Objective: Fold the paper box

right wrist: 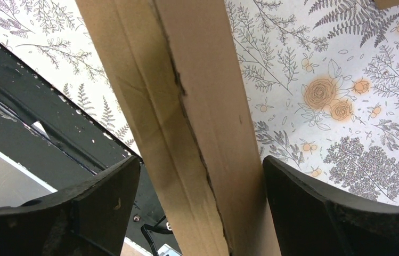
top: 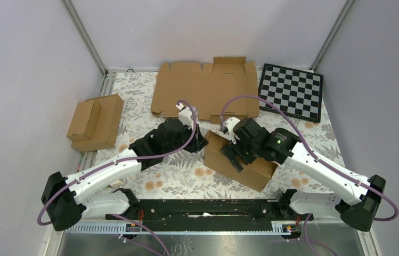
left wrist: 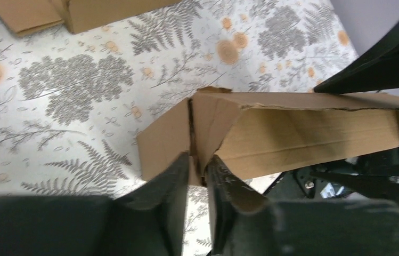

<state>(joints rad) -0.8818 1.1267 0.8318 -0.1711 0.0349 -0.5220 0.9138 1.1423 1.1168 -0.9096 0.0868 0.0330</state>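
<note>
Left gripper (left wrist: 198, 160) straddles corner wall of brown paper box (left wrist: 303, 133), ragged-edged; right gripper (right wrist: 200, 162) straddles it, apart.

Carrying, on fern-printed tabletop (top: 176, 176), wide flat brown cardboard blank (top: 208, 90) and black-and-white checkered board (top: 291, 92) at far edge. Bearing two joined brown cardboard boxes (top: 96, 122) at left, shallow brown corrugated paper box (top: 253, 172) near middle.

Left gripper (left wrist: 197, 178) fingers nearly together, straddling the paper box (left wrist: 303, 133) corner wall, contact unclear. Box runs off right of it. Floral cloth (left wrist: 80, 90) beyond, cardboard pieces (left wrist: 106, 10) farther ahead.
</note>
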